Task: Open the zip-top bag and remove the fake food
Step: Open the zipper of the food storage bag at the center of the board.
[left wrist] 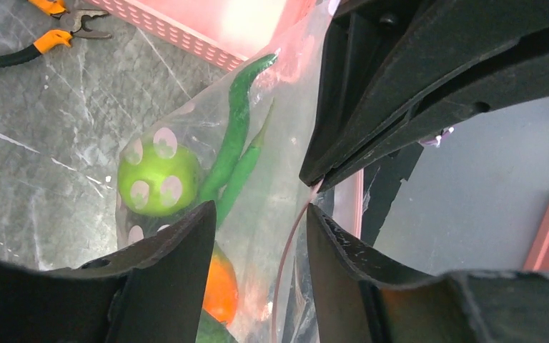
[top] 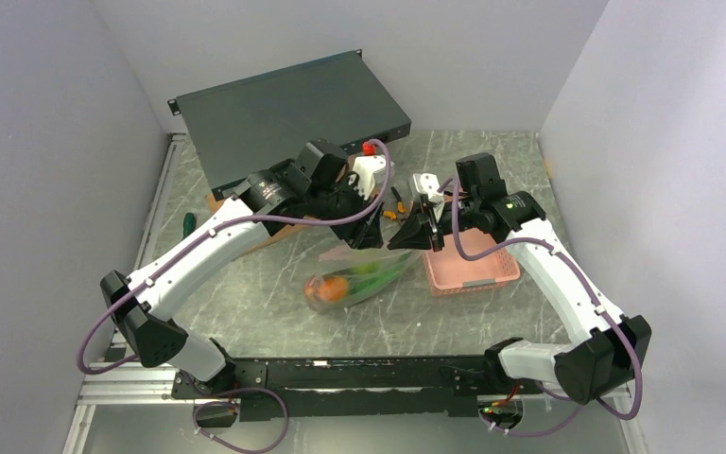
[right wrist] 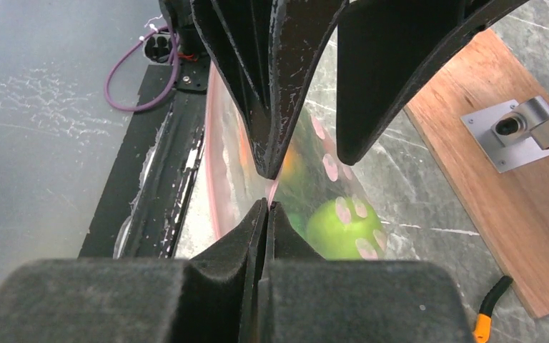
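The zip-top bag (top: 364, 272) hangs clear and dotted between my two grippers, its lower end resting on the table. Inside it are the fake food pieces: a green apple (left wrist: 159, 177), long green pods (left wrist: 236, 136) and an orange-green mango (left wrist: 220, 286). My right gripper (right wrist: 269, 204) is shut on the bag's pink zip rim. My left gripper (left wrist: 261, 209) is open, its fingers on either side of the rim (left wrist: 289, 250) without pinching it. In the top view the left gripper (top: 371, 233) and right gripper (top: 406, 236) meet above the bag. The apple also shows in the right wrist view (right wrist: 343, 229).
A pink slotted basket (top: 477, 270) stands right of the bag. Orange-handled pliers (left wrist: 39, 43) lie behind it. A dark rack unit (top: 288, 113) fills the back left. A wooden board (right wrist: 500, 186) with a metal fitting lies under the left arm.
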Action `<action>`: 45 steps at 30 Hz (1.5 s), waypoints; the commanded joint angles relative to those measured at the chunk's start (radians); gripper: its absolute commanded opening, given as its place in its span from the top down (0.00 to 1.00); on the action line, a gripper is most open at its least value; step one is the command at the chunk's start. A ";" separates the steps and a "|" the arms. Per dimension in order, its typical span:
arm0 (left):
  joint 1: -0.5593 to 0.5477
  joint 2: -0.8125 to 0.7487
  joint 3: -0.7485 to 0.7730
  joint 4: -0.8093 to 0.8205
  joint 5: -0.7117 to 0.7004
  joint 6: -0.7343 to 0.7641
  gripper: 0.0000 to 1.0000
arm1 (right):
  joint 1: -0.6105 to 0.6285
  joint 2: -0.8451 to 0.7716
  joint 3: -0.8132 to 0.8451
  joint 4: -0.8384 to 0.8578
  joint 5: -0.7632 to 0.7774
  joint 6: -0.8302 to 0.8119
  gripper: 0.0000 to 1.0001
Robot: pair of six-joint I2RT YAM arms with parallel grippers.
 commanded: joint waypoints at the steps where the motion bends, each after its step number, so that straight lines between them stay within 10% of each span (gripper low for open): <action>1: -0.009 0.004 0.022 -0.030 0.021 0.047 0.48 | 0.003 -0.028 0.016 0.006 -0.044 -0.029 1.00; 12: -0.018 0.006 -0.020 -0.028 0.109 0.075 0.50 | 0.002 -0.024 0.009 0.037 -0.021 0.001 1.00; 17: -0.018 0.026 -0.012 -0.043 0.116 0.082 0.99 | 0.003 -0.027 0.010 0.038 -0.009 0.002 1.00; 21: -0.018 -0.008 -0.025 -0.005 0.059 0.055 1.00 | -0.008 -0.035 0.020 0.033 -0.001 0.008 0.98; 25: -0.002 -0.054 -0.054 0.085 0.019 0.004 1.00 | -0.049 -0.050 0.085 -0.038 0.009 -0.002 0.53; 31: 0.016 -0.077 -0.107 0.184 0.039 -0.058 1.00 | -0.114 -0.096 0.241 -0.263 0.011 -0.128 0.22; 39: 0.017 -0.140 -0.241 0.344 0.078 -0.142 1.00 | -0.048 -0.088 0.354 -0.466 0.007 -0.172 0.24; 45: 0.013 -0.180 -0.346 0.472 0.092 -0.215 1.00 | 0.023 -0.106 0.210 -0.132 0.058 0.209 0.58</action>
